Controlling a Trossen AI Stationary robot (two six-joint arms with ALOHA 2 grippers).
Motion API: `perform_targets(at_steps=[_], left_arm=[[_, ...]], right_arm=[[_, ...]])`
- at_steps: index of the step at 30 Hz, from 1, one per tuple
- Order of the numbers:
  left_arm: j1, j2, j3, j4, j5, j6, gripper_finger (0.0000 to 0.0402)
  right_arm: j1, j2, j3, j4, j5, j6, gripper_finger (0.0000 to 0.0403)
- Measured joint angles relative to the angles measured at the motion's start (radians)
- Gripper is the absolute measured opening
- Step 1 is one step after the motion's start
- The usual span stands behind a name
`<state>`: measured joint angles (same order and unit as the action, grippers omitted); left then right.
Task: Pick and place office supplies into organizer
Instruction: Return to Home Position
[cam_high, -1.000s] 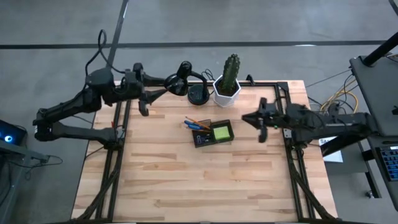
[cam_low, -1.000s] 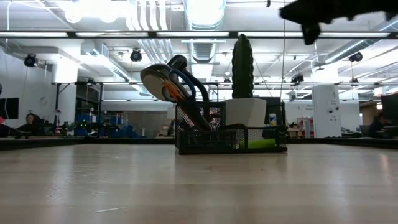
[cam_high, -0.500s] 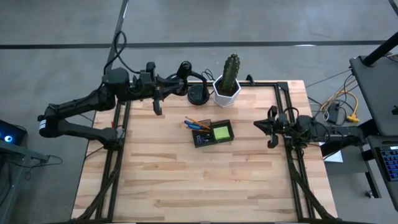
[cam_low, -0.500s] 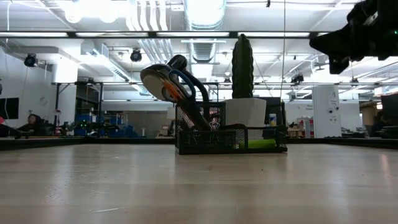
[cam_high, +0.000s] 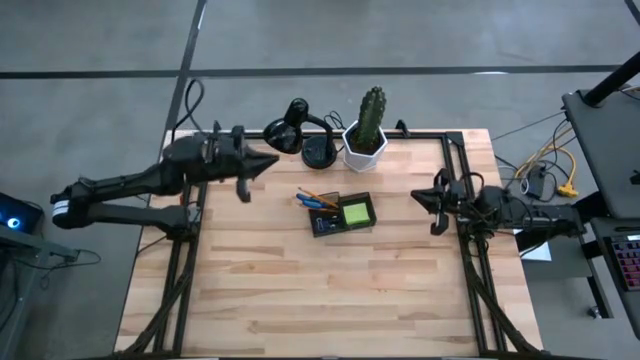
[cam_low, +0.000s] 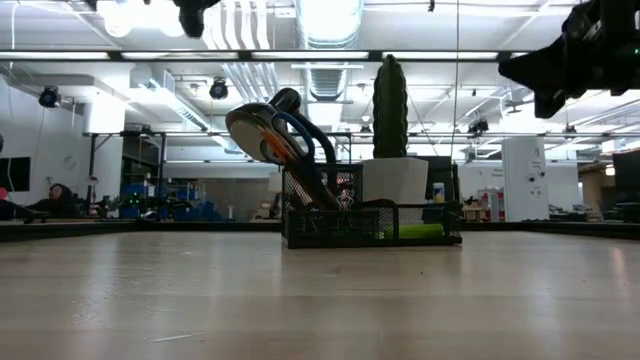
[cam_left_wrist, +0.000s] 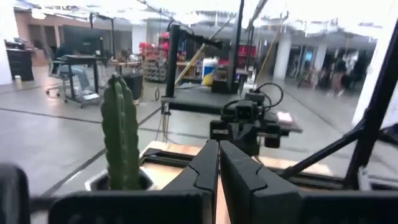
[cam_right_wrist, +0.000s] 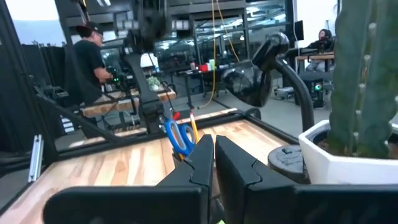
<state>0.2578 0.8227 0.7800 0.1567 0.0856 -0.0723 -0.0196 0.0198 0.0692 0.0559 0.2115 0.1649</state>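
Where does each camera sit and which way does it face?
High: overhead, straight down on the table; left arm and right arm show.
Low: table height, level across at the organizer; right arm overhead.
Left wrist: past shut left gripper toward the cactus.
Right wrist: past shut right gripper toward the scissors.
Shared: both wrist views show the cactus.

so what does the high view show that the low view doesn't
Only the high view: both arms full length, left gripper near the lamp, right gripper over the table's right side. Only the low view: the room behind, ceiling lights, a distant person. Both: organizer, scissors, cactus, green sticky pad.
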Motion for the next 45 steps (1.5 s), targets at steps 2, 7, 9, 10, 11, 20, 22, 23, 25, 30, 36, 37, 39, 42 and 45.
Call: perform_targets(at_steps=[2, 7, 9, 10, 11, 20, 22, 23, 25, 30, 36, 37, 39, 42, 45], left_arm=[[-0.019, -0.050, -0.086, 0.042, -0.018, -0.052, 0.0000], [-0.114, -0.131, -0.241, 0.079, -0.086, -0.131, 0.0000], [-0.150, -0.161, -0.285, 0.104, -0.122, -0.131, 0.0000], [-0.166, -0.177, -0.308, 0.119, -0.131, -0.131, 0.0000], [-0.179, -0.196, -0.334, 0.128, -0.142, -0.128, 0.0000], [-0.201, -0.476, -0.576, 0.151, -0.172, -0.100, 0.0000], [-0.201, -0.567, -0.606, 0.150, -0.172, -0.079, 0.0000], [-0.201, -0.606, -0.623, 0.136, -0.172, -0.067, 0.0000], [-0.201, -0.677, -0.655, 0.133, -0.172, -0.030, 0.0000], [-0.201, -0.803, -0.717, 0.110, -0.137, 0.004, 0.0000], [-0.201, -0.756, -0.739, 0.120, -0.112, 0.002, 0.0000], [-0.201, -0.753, -0.742, 0.109, -0.112, 0.000, 0.0000], [-0.201, -0.753, -0.743, 0.103, -0.109, 0.002, 0.0000], [-0.201, -0.758, -0.753, 0.088, -0.107, -0.014, 0.0000], [-0.201, -0.774, -0.769, 0.106, -0.096, -0.056, 0.0000]], right_arm=[[0.000, 0.001, 0.015, 0.000, 0.000, 0.000, 0.0008], [0.000, 0.003, 0.040, -0.001, 0.001, 0.001, 0.0008], [0.000, 0.001, 0.046, 0.000, 0.000, 0.009, 0.0008], [0.000, 0.000, 0.048, 0.002, 0.000, 0.018, 0.0008], [0.000, 0.000, 0.049, 0.001, 0.000, 0.032, 0.0008], [0.000, 0.002, 0.042, -0.007, 0.060, 0.062, 0.0008], [0.000, 0.003, 0.042, -0.014, 0.068, 0.060, 0.0008], [0.000, 0.003, 0.042, -0.023, 0.068, 0.060, 0.0008], [0.000, 0.002, 0.042, -0.051, 0.069, 0.060, 0.0008], [0.000, 0.002, 0.040, -0.113, 0.066, 0.060, 0.0008], [0.000, 0.001, 0.031, -0.107, -0.112, 0.008, 0.0008], [0.000, 0.000, 0.024, -0.107, -0.131, 0.001, 0.0008], [0.001, 0.000, 0.006, -0.102, -0.139, 0.001, 0.0008], [0.000, 0.002, -0.056, -0.057, -0.147, 0.041, 0.0008], [0.000, 0.030, -0.060, -0.018, -0.162, 0.023, 0.0008]])
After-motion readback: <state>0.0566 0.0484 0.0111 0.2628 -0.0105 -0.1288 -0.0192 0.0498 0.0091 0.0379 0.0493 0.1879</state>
